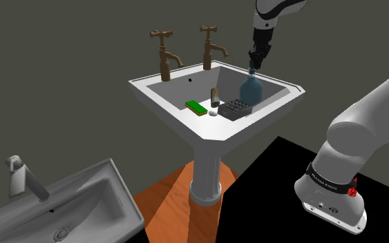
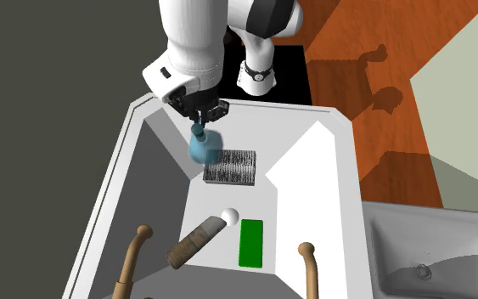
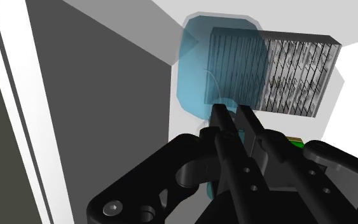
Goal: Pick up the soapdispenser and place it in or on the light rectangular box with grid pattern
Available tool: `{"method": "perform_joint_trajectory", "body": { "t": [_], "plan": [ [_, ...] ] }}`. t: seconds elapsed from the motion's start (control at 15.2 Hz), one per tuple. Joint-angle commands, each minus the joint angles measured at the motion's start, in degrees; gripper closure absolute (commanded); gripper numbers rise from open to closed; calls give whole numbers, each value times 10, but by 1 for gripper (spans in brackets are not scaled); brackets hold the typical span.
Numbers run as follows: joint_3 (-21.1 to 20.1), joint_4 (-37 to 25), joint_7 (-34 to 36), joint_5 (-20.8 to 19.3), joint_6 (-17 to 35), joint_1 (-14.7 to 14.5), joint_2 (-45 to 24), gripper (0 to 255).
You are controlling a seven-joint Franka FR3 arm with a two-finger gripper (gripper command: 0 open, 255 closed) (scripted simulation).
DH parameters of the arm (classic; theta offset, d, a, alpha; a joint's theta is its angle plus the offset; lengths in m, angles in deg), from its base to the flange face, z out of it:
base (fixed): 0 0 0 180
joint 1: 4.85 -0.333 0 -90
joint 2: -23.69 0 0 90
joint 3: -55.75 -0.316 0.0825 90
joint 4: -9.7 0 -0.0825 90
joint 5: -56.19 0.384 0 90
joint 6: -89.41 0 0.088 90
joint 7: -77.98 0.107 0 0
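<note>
Three taps, two sinks, one soap dispenser, one grid box, one green bar

Inside the white pedestal sink basin, the translucent blue soap dispenser bottle, clasped by the black tool, was at the grey grid-patterned rectangular box's edge. A small white ball, green rectangular bar and brown cylinder lay between that box and the two brown taps.

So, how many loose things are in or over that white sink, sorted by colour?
Blue: 1, the soap dispenser, held in the gripper
Green: 1, the flat bar
White: 1, the small ball
Brown: 1, the cylinder
Dark grey: 1, the grid box
Total: 5
</note>
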Motion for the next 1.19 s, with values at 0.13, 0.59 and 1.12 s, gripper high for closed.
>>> {"method": "perform_joint_trajectory", "body": {
  "t": [0.13,0.59,1.12],
  "plan": [
    [0,5,0,0,0,0,-2,255],
    [-2,-11,0,2,-19,-1,1,0],
    [-9,-61,-2,6,-73,-4,4,0]
  ]
}}
